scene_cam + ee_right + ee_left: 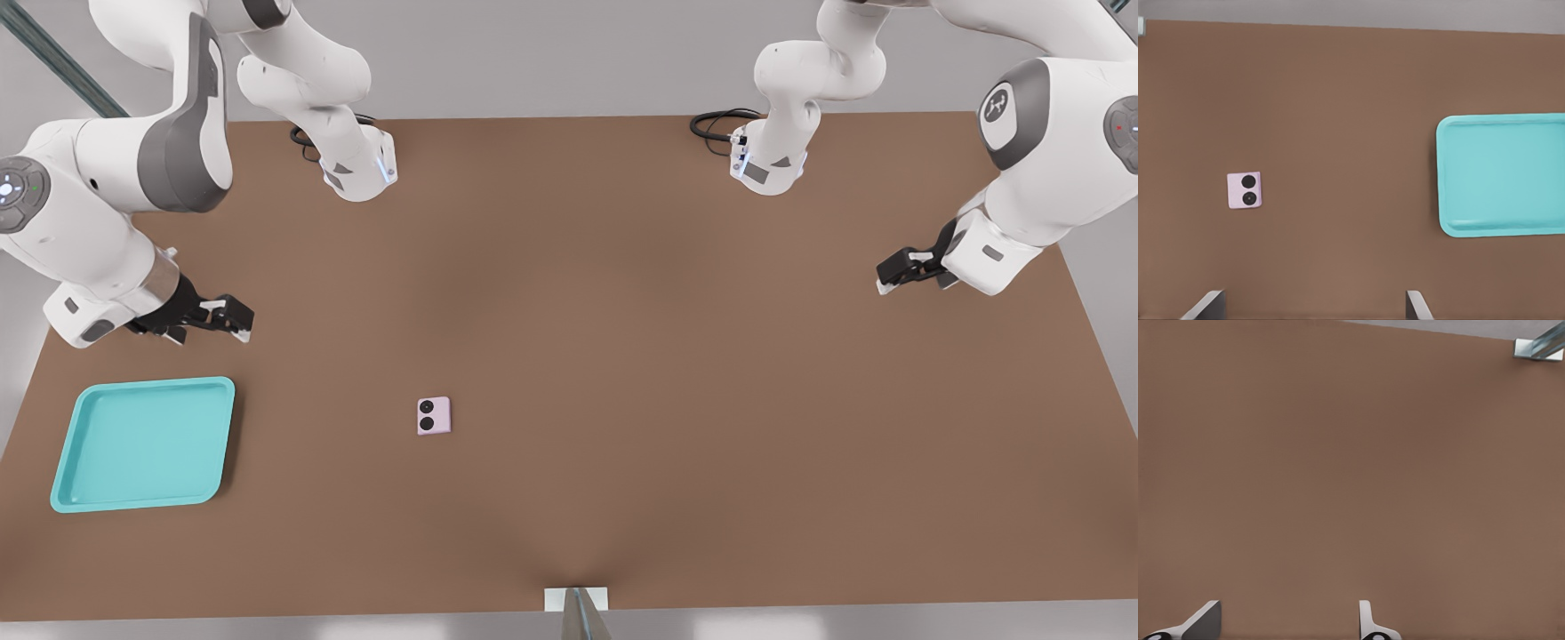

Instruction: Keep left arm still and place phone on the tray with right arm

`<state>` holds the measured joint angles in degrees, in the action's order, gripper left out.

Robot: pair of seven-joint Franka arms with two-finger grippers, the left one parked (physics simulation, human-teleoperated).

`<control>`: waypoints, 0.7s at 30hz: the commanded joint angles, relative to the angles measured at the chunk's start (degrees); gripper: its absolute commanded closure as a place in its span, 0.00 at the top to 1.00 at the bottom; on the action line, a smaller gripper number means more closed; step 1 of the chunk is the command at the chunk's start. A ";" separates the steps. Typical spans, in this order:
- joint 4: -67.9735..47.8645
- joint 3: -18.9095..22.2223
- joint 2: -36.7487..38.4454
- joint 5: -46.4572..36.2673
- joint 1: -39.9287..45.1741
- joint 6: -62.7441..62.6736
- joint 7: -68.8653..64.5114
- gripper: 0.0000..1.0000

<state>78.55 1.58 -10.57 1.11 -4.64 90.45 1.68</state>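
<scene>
The phone (pixel 434 415) is a small pale pink slab with two black lenses, lying flat on the brown table near its middle. The turquoise tray (pixel 142 444) sits at the front view's left, holding nothing. My right arm's gripper (pixel 233 322) hovers just behind the tray's far edge, well to the left of the phone, and touches neither. In the right wrist view the phone (pixel 1245 190) and tray (pixel 1501 173) lie apart on the table. The gripper (pixel 1313 305) shows there with its fingers spread wide and nothing between them.
Two arm bases (pixel 360 169) (pixel 769 160) with black cables stand at the table's back edge. The parked arm's gripper (pixel 893 271) hangs over the front view's right side. A small metal bracket (pixel 576 604) sits at the front edge.
</scene>
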 commanded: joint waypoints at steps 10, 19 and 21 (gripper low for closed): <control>0.02 -1.40 -16.40 -0.15 -6.70 16.86 8.24 1.00; 0.46 -2.10 -26.60 -0.41 -13.12 26.44 17.39 1.00; 0.63 -2.45 -27.74 -0.41 -14.17 27.32 21.52 1.00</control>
<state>79.11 -0.81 -38.14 0.84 -18.53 113.57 9.78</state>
